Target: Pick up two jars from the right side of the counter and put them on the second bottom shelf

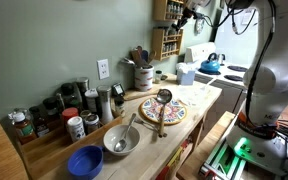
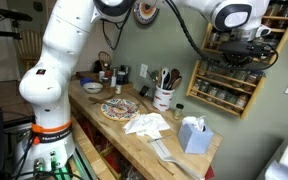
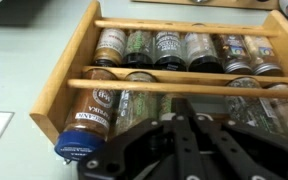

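The brown wooden spice rack (image 3: 74,70) fills the wrist view, with two rows of little jars behind thin rails: a far row (image 3: 169,48) and a near row (image 3: 94,112). My gripper (image 3: 184,103) is shut, its black fingers pressed together against the near row. I see nothing between them. In both exterior views the gripper (image 1: 187,17) (image 2: 236,52) is up at the wall rack (image 1: 167,40) (image 2: 229,88). Which tier is the second bottom shelf I cannot tell. Several dark jars (image 1: 56,112) stand on the light-wood counter (image 1: 202,98).
On the counter are a blue bowl (image 1: 84,161), a white bowl with a spoon (image 1: 121,139), a patterned plate with a ladle (image 1: 164,108), a utensil crock (image 2: 164,96), a crumpled cloth (image 2: 147,124) and a tissue box (image 2: 193,134). A stove with a blue kettle (image 1: 211,65) stands beyond.
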`<state>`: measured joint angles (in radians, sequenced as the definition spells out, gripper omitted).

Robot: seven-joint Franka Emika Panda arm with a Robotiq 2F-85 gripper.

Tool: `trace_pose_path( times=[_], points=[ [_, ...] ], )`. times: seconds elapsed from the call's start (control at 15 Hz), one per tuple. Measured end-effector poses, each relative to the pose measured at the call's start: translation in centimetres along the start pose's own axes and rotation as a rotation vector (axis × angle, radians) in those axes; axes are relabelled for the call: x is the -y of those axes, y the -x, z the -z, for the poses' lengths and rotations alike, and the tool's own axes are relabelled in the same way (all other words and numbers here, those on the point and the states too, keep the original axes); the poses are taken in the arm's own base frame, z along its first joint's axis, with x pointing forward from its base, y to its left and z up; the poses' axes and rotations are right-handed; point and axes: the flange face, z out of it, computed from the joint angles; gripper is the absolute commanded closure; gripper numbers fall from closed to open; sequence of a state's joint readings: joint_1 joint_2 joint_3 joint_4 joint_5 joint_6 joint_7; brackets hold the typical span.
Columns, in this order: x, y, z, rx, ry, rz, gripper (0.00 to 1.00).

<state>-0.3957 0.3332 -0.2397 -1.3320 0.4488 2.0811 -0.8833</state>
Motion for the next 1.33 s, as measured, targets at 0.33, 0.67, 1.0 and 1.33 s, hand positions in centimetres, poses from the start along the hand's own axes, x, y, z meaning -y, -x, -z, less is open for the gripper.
trace_pose_path(
  times=[0.33,0.67,1.0,1.33],
  points=[
    [0.02,-0.45,0.40,-0.035,0.008,-0.008,1.00],
    [-0.04,-0.48,0.53,-0.041,0.010,-0.010,1.00],
    [0.06,-0.59,0.78,-0.050,0.005,-0.008,1.00],
    [0.87,-0.07,0.58,0.006,-0.057,0.016,1.00]
  ],
)
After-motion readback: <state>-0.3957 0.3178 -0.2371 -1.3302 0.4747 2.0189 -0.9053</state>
